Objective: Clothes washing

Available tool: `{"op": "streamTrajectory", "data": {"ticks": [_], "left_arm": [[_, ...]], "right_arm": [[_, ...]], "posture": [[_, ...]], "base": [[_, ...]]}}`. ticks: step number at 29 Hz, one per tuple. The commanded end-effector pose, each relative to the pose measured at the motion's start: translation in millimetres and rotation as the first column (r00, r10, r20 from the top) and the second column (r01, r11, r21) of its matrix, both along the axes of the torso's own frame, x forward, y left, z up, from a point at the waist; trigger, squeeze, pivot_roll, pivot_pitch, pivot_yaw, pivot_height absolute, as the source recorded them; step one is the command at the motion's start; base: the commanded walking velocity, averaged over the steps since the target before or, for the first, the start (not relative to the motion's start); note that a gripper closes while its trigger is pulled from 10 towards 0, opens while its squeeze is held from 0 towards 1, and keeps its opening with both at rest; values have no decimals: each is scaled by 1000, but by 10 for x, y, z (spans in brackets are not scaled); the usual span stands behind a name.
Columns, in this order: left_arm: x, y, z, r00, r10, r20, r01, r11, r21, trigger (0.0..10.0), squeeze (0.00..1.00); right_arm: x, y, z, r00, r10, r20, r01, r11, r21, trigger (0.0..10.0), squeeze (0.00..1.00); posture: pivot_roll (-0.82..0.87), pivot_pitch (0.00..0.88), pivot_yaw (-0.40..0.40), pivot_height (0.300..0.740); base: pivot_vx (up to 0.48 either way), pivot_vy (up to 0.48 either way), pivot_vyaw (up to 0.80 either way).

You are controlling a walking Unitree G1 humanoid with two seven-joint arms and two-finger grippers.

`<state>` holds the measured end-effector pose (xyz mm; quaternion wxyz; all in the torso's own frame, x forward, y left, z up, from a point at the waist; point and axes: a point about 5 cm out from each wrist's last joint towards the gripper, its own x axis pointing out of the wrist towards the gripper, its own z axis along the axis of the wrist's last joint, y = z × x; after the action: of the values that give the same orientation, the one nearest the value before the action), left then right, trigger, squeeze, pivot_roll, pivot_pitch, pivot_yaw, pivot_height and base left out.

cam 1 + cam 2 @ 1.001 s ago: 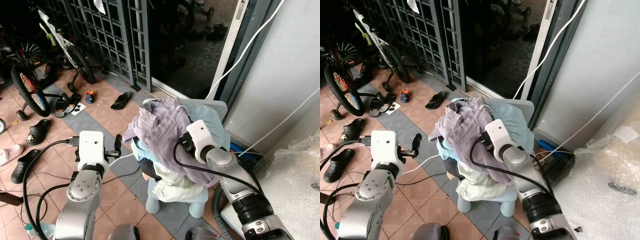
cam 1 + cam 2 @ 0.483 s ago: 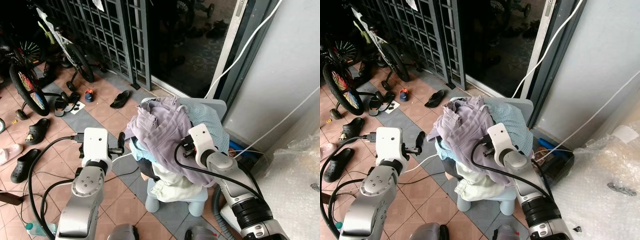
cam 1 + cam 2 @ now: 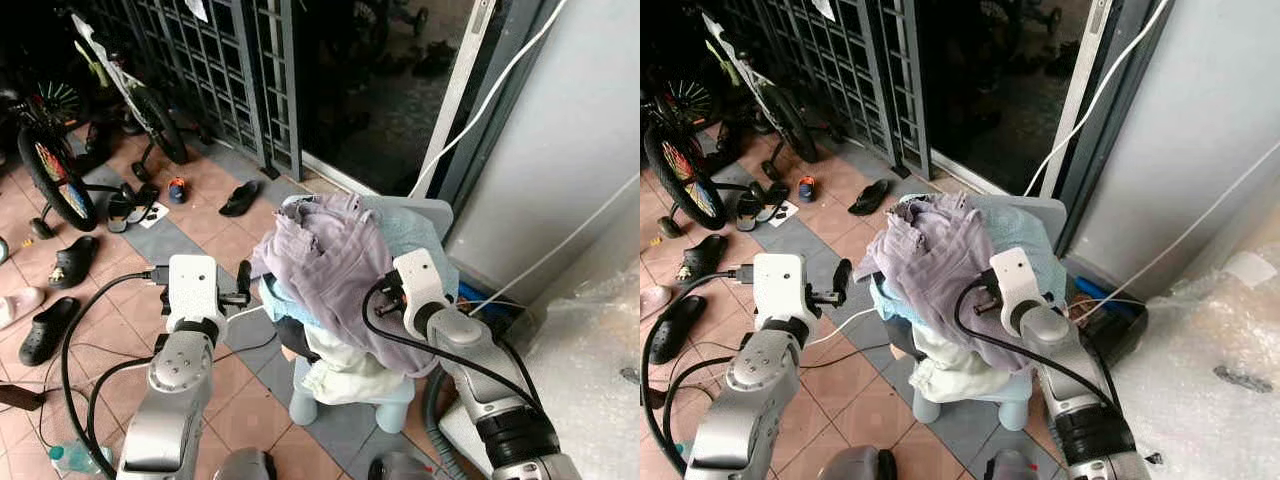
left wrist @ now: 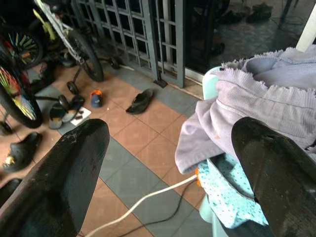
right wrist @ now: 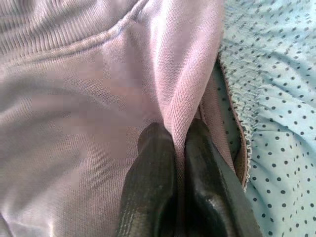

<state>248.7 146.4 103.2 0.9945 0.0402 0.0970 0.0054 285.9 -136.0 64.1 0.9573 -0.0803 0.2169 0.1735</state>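
Clamped tight on a fold of the lilac garment (image 5: 98, 98) atop the pile on the pale-blue stool (image 3: 395, 400) to lift it for washing, right gripper (image 5: 178, 136); spread wide beside the pile, left gripper (image 4: 173, 163), ready to help.

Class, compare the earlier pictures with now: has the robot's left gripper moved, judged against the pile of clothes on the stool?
Yes. The open left gripper has moved toward the lavender garment on the pile, closing the gap to its hanging edge.
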Motion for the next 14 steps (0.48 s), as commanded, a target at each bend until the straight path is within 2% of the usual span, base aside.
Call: {"op": "streamTrajectory", "data": {"ticks": [1,2,4,5,6,10,11,14], "left_arm": [[4,46,-22,1000,18,-4,-18,1000,22,10000,0],[4,46,-22,1000,18,-4,-18,1000,22,10000,0],[-8,50,-16,1000,20,2,-20,1000,-3,10000,0],[-8,50,-16,1000,20,2,-20,1000,-3,10000,0],[-18,44,-5,1000,16,11,-15,1000,-25,10000,0],[-28,34,13,999,-8,36,9,1000,-29,10000,0],[-30,20,15,999,-28,42,28,999,-23,10000,0],[-38,16,15,998,-39,45,40,999,-23,10000,0]], "right_arm": [[-7,2,52,999,-12,30,11,999,31,0,0],[-7,2,52,999,-12,30,11,999,31,0,0],[-29,-5,122,996,-32,79,28,998,61,10000,0],[-29,-5,122,996,-32,79,28,998,61,10000,0],[-45,-16,171,991,-69,112,57,993,105,10000,0],[-108,-56,279,976,-126,179,96,981,171,10000,0],[-140,-98,314,965,-176,192,135,969,209,10000,0],[-167,-127,342,957,-199,213,151,963,223,10000,0]], "posture": [[-7,31,42,740],[-7,31,42,740],[-8,24,47,740],[-8,24,47,740],[-7,20,50,740],[-9,12,58,740],[-9,12,58,740],[-8,9,65,740]], "base": [[0,0,0],[0,0,0],[0,0,0],[0,0,0],[0,0,0],[0,0,0],[0,0,0],[0,0,0]]}}
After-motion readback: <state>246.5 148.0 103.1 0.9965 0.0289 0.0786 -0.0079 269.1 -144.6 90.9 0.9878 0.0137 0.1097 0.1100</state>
